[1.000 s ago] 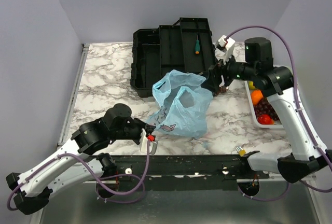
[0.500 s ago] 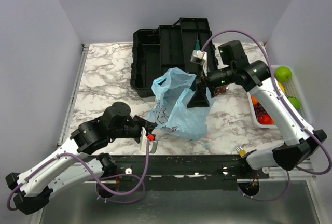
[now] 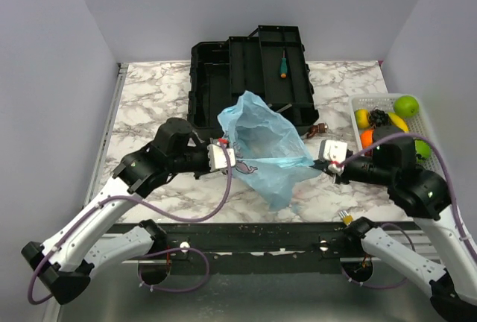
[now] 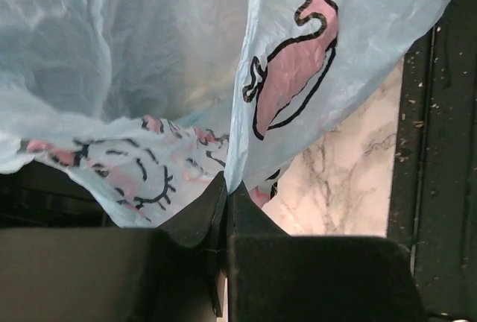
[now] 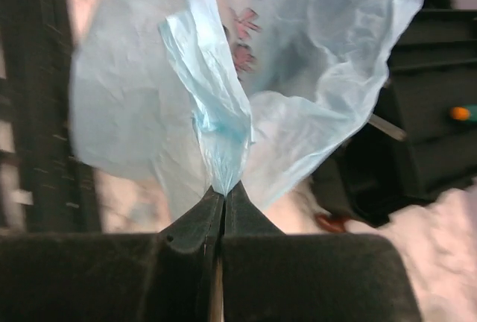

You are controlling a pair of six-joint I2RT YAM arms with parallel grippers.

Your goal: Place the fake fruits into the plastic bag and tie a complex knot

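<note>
Top external view: your left gripper (image 3: pixel 222 156) and right gripper (image 3: pixel 319 164) each clench the bag (image 3: pixel 264 150), stretching it sideways just in front of the toolbox (image 3: pixel 246 68). The fruits (image 3: pixel 406 104) lie right of the toolbox, nearest your right gripper.

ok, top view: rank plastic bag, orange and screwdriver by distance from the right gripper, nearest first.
1. plastic bag: pinched in the right gripper, stretching off to its left.
2. orange: in the white basket, just right of the gripper.
3. screwdriver: in the black toolbox, far side, clearly farthest.
</note>
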